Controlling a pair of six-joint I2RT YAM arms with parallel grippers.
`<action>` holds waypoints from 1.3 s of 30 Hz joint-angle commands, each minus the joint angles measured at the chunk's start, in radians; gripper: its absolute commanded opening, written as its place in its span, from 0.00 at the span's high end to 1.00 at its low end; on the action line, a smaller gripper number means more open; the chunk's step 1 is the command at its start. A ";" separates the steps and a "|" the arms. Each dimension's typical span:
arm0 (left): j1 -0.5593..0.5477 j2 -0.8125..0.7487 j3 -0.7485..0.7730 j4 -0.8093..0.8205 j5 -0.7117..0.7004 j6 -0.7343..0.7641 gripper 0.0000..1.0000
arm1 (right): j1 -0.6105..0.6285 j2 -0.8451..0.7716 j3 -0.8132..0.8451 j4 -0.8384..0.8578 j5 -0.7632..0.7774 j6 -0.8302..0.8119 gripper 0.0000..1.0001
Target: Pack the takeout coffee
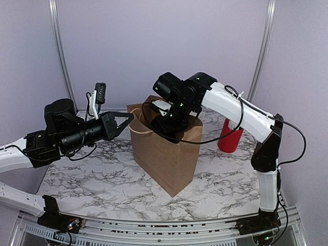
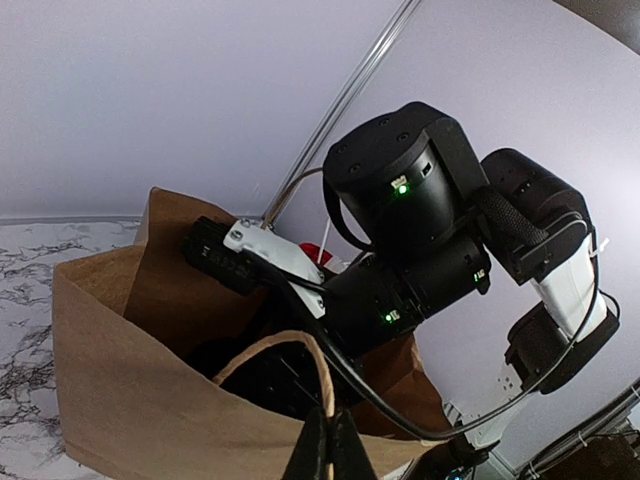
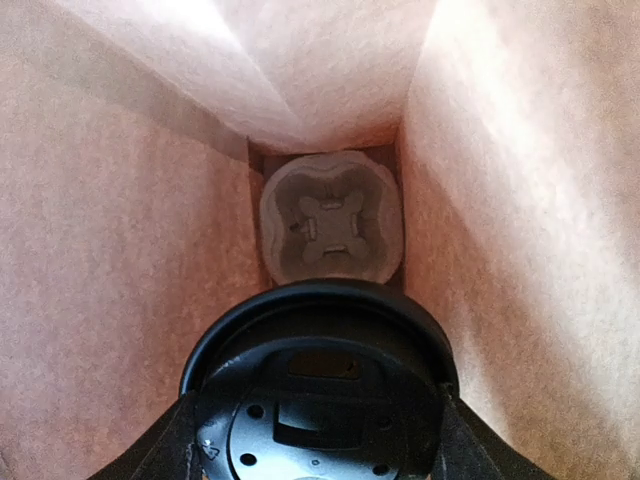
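A brown paper bag (image 1: 165, 154) stands upright mid-table. My left gripper (image 1: 129, 117) is shut on the bag's twisted paper handle (image 2: 322, 360), its fingertips (image 2: 331, 445) pinching the loop at the bag's near rim. My right gripper (image 1: 171, 124) reaches down into the bag's mouth. In the right wrist view the takeout coffee (image 3: 320, 385) shows as a round black lid between my right gripper's (image 3: 318, 445) two fingers, which press on its sides. The cup hangs inside the bag above a grey pulp cup holder (image 3: 331, 228) on the bag's floor. The cup body is hidden.
A red cup (image 1: 230, 137) stands at the back right behind the right arm. The bag's walls (image 3: 120, 250) close in tightly round the cup. The right arm's wrist (image 2: 420, 220) and its cable (image 2: 400, 400) hang over the bag's mouth.
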 commanded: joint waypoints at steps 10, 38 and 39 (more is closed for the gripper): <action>-0.002 0.033 0.054 -0.001 0.050 0.031 1.00 | 0.001 -0.024 -0.129 -0.003 0.033 0.000 0.40; 0.049 0.046 0.150 -0.126 0.019 0.014 0.99 | 0.025 -0.074 -0.258 -0.032 0.100 0.013 0.40; 0.049 0.047 0.157 -0.125 0.025 0.015 0.99 | 0.024 -0.076 -0.269 -0.029 0.100 0.012 0.40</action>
